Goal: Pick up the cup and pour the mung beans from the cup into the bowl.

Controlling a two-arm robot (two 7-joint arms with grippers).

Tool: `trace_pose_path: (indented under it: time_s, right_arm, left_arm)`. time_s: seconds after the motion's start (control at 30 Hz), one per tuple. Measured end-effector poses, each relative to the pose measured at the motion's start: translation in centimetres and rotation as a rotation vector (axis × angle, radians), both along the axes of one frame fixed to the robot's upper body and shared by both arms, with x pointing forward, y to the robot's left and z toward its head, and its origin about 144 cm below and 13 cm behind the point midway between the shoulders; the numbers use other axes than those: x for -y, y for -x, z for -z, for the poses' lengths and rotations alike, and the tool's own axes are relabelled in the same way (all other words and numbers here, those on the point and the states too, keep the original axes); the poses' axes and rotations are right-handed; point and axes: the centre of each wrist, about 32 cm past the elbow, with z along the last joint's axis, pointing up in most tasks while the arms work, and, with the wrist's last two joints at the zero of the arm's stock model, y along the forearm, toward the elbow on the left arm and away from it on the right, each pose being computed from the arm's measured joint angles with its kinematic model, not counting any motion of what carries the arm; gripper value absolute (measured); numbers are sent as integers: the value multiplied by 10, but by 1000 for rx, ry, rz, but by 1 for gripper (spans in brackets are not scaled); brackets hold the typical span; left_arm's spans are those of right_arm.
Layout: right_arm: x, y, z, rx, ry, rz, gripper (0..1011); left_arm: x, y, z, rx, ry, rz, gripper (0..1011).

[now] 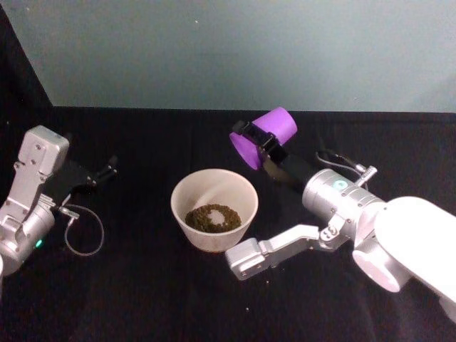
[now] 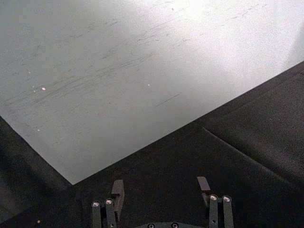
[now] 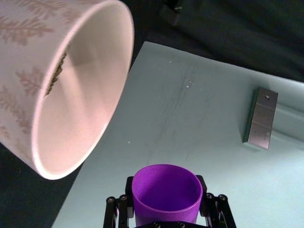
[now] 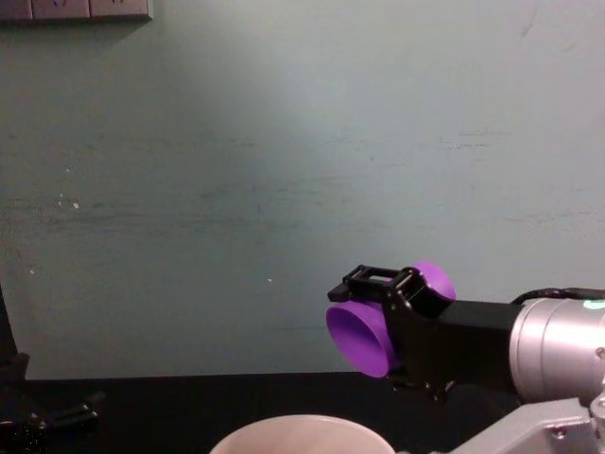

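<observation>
Cup [image 1: 274, 125] tips toward the bowl [image 1: 214, 185], right gripper [image 1: 258, 140] fingers clamped on its sides.

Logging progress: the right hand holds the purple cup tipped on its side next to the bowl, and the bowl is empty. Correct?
Not quite: the bowl is not empty. The head view shows mung beans lying in its bottom. The rest stands: the right hand holds the purple cup tipped on its side next to the bowl.
</observation>
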Motion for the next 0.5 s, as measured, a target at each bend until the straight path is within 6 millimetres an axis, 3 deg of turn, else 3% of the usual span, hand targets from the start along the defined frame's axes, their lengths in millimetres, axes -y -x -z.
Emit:
trace_pose_path:
  time_s: [0.5]
  right_arm:
    - [0,-1,-1,-13,-39,-26,746]
  left_arm:
    - [0,0,0,0,0,0,1000]
